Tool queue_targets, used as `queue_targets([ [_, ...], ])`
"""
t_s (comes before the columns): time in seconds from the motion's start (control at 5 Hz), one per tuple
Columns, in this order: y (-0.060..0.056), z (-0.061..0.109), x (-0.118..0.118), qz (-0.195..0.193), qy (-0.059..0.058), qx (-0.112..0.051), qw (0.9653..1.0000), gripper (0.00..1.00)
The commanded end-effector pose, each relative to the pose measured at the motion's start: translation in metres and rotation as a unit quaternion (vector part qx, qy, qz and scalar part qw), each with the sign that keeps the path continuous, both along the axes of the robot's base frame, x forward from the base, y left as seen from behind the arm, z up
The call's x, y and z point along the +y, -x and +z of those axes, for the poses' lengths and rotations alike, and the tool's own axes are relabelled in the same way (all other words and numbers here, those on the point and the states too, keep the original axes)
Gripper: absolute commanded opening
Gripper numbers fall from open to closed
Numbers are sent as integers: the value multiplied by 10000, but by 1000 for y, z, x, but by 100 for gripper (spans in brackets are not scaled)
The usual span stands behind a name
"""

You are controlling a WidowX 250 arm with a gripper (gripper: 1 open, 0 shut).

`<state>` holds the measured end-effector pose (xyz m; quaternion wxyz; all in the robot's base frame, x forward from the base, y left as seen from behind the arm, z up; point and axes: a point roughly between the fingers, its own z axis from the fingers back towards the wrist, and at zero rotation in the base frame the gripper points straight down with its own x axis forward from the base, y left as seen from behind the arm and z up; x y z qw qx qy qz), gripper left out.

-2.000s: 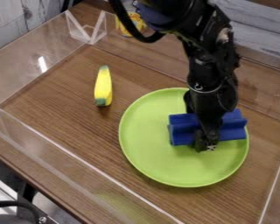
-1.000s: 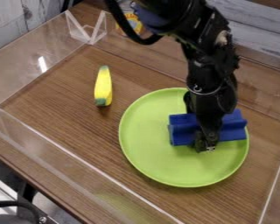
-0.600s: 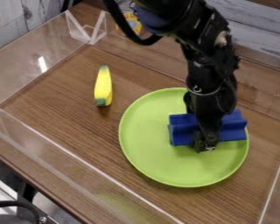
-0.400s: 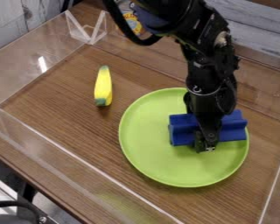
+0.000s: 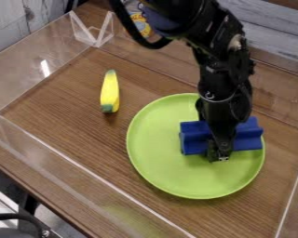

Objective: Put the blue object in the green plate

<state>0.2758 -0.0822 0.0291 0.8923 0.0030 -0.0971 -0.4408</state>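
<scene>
In the camera view, your black, jointed tool [image 5: 218, 146] reaches down over the dark blue rectangular block [image 5: 192, 138], which lies on the round lime-green plate [image 5: 170, 167], toward its right side. The tool hides the block's middle, so you cannot tell whether its fingers are pinching or merely straddling it. The yellow banana-shaped thing with dark green ends [image 5: 109, 92] sits left of the plate, on the brown wooden surface [image 5: 64, 105] that carries the plate too.

Judging by looks, your block is light and fairly stiff, hardly fragile, perhaps a little slick on its flat faces. If you need a fresh hold, take it across its narrow width near the middle, where it should balance; near an end it could swivel. With the block's right end over the plate's rim, your next move is likely to keep hold of the block and shift it a little toward the front of the plate.
</scene>
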Motion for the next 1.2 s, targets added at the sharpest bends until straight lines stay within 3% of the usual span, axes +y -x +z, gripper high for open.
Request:
queue_targets([
  [0.0, 1, 3, -6, -164, 2, -74, 9998, 0],
  [0.2, 2, 4, -6, -173, -5, -78, 9998, 0],
  [0.4, 0, 12, -3, -45, 33, -89, 9999, 100],
  [0.6, 0, 13, -2, 18, 22, -78, 10000, 0],
  [1.0, -1, 16, 0, 135, -6, -54, 9999, 0],
])
